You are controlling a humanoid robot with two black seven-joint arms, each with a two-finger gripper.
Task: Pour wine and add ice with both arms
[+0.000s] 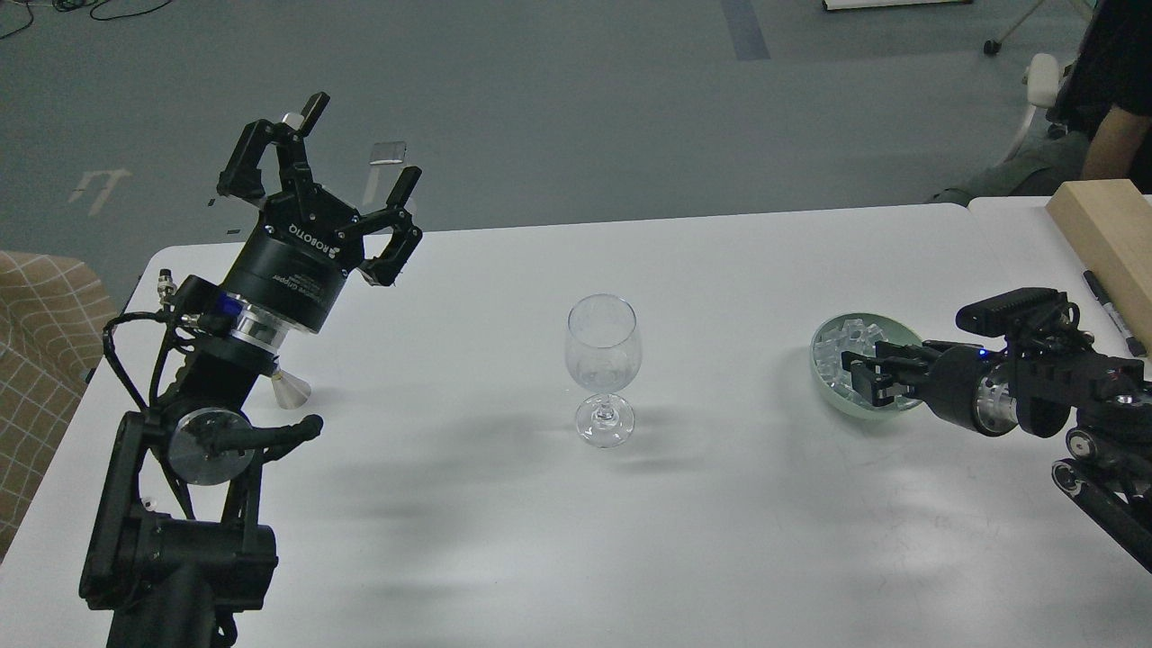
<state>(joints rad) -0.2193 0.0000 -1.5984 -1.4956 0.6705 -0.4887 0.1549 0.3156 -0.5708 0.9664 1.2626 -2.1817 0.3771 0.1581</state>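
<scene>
1. Head view, left side: the left arm (193, 432) rises from the lower left corner over the white bench (504, 531). Its left gripper (355, 148) is lifted above the far left part of the bench, tilted up and away. The fingers (402, 189) are spread wide and hold nothing. The word "ROBOTIQ" reads in white on the gripper body.
2. Just beside the left arm's wrist, on the bench, a small clear cone-shaped piece (290, 389) stands, partly hidden by the arm. What it belongs to cannot be told.
3. Head view, middle: a clear stemmed wine glass (603, 364) stands upright near the middle of the bench, well apart from both arms. Whether anything lies in its bowl cannot be told.
4. Head view, right side: the right arm (1071, 387) comes in from the right edge, lying low and nearly level. The right gripper (855, 371) reaches into a pale green bowl (832, 396) on the bench.
5. The ice (846, 337) is heaped in that bowl as small clear cubes, with the gripper tip among or just above them. The fingers are dark and seen nearly end-on, so I cannot tell whether they are parted or closed on a cube.
6. Far right, on a second bench top: a pale wooden block (1102, 229), with a black marker pen (1114, 313) lying just beside it.
</scene>
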